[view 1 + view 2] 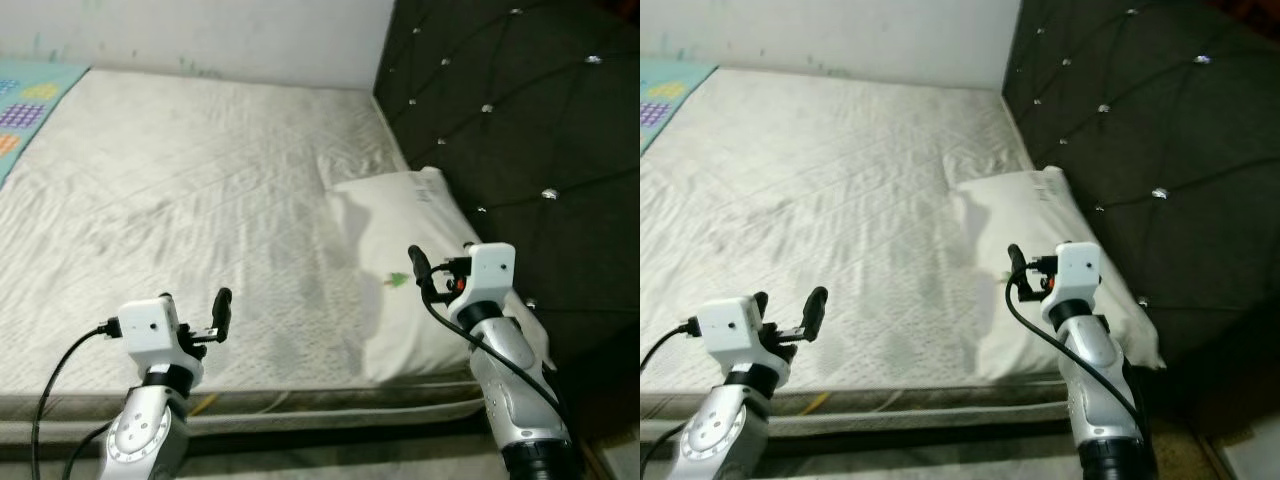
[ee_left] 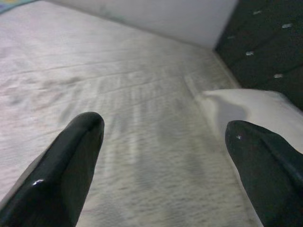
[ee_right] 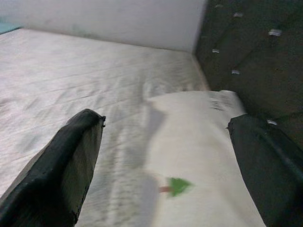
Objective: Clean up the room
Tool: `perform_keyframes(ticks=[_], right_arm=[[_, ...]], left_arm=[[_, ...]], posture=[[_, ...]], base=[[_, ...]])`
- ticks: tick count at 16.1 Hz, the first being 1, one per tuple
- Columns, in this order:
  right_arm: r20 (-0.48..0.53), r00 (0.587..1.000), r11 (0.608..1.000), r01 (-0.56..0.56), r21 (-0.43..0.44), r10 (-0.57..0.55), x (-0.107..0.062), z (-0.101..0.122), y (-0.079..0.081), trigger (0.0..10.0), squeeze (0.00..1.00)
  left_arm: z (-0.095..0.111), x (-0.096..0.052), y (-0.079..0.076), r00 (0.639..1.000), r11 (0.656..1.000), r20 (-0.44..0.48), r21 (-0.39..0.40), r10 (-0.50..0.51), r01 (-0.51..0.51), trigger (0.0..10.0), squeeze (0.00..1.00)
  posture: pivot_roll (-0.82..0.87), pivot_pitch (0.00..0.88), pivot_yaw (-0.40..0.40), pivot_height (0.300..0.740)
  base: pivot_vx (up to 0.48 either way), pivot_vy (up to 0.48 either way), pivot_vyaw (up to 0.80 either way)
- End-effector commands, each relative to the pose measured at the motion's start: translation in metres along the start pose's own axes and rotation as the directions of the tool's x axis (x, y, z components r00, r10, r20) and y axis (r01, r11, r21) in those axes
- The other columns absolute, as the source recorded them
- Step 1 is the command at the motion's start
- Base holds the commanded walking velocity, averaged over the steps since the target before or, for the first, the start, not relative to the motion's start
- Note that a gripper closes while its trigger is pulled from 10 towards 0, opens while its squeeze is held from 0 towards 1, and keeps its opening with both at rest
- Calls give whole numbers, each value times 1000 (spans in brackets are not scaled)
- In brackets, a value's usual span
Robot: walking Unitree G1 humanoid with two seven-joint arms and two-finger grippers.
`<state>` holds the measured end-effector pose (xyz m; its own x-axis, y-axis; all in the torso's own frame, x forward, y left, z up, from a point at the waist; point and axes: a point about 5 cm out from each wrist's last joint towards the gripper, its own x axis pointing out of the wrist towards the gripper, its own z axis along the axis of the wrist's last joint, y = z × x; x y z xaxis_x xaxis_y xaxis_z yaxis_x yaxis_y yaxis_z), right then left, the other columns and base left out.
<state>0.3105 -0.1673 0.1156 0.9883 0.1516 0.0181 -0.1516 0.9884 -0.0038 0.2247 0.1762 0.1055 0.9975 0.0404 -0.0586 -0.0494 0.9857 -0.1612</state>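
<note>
On the far left you see a bit of colorful play mat (image 1: 25, 105) past the bed's edge. Next is the big bare mattress (image 1: 190, 190), gray-white and a bit smudged. Your left tool (image 1: 195, 315) hangs over its near edge, fingers apart, holding nothing.

Move right and you meet the pillow (image 1: 410, 270). It lies flat on the mattress, right up against the dark padded headboard (image 1: 520, 140). It's prob the thing to tidy. A small green and red mark (image 3: 176, 186) sits on the pillow; can't tell if it's a print or a scrap.

Your right tool (image 1: 432, 272) hovers well above the pillow's near part, fingers wide apart, empty.

The pillow looks soft, light and floppy, not breakable. It'll sag if you pinch one corner. Grab a thick fold at the near edge, or use both tools, one at each end.
</note>
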Motion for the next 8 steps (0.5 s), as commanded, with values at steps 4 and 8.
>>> perform_keyframes(ticks=[4,8], right_arm=[[-3,996,983,88,-160,-90,2,1,-3,10000,0],[57,990,949,138,-284,-127,3,8,-8,10000,0]], left_arm=[[3,2,-2,1000,1000,13,4,-3,3,10000,0],[4,2,-2,1000,1000,16,1,2,-2,10000,0]], posture=[[-6,111,-108,740],[-8,114,-109,740]], base=[[0,415,0],[0,416,0]])
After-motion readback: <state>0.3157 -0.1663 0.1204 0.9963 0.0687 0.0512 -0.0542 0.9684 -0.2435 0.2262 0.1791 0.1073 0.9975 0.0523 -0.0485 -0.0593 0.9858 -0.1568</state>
